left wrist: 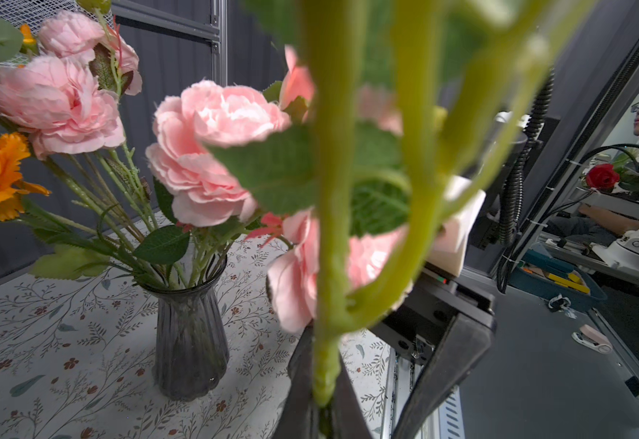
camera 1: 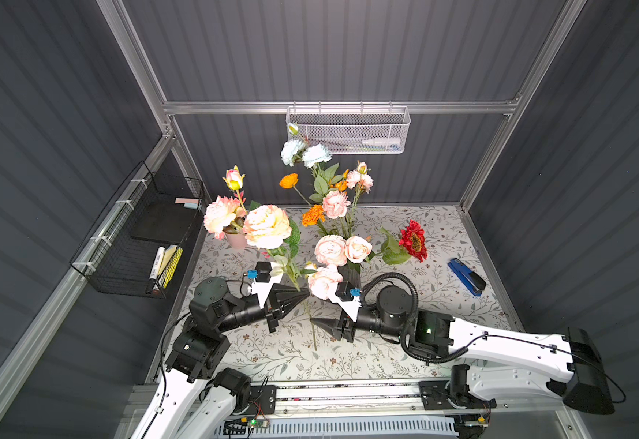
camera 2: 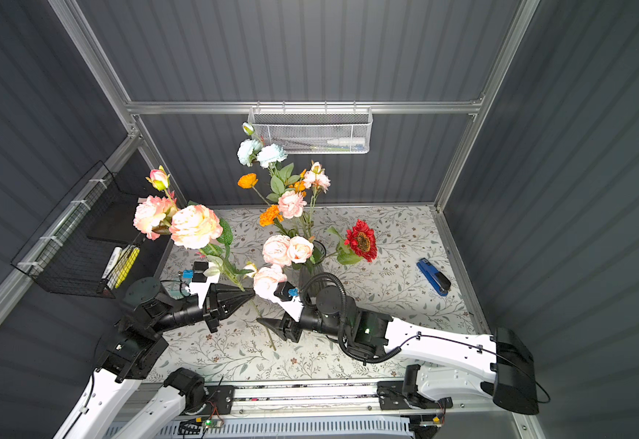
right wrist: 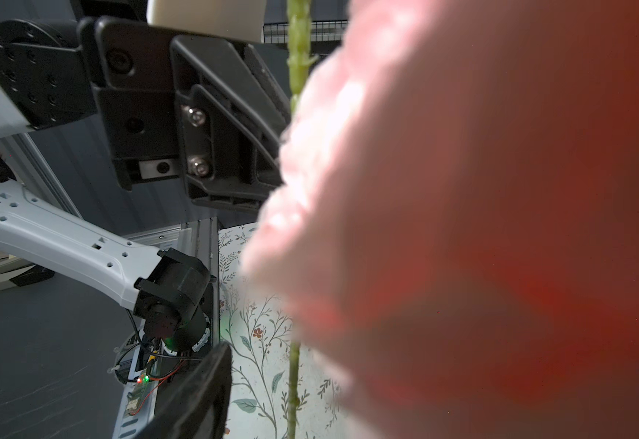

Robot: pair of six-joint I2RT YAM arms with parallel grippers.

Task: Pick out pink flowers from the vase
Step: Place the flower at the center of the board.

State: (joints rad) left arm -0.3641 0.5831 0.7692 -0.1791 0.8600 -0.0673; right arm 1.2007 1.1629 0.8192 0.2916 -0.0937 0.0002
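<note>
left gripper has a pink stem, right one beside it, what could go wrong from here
1. A pink bloom of the bunch in the vase presses against the right wrist camera, blocking its view; moving that arm may drag the bloom and tip the vase.
2. The right gripper may miss the thin stem.
3. The left gripper holds it low under heavy blooms, so it could swivel.

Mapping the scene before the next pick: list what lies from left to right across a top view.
black wire basket → large pink flowers → smoky glass vase → red sunflower-like bloom → blue stapler
</note>
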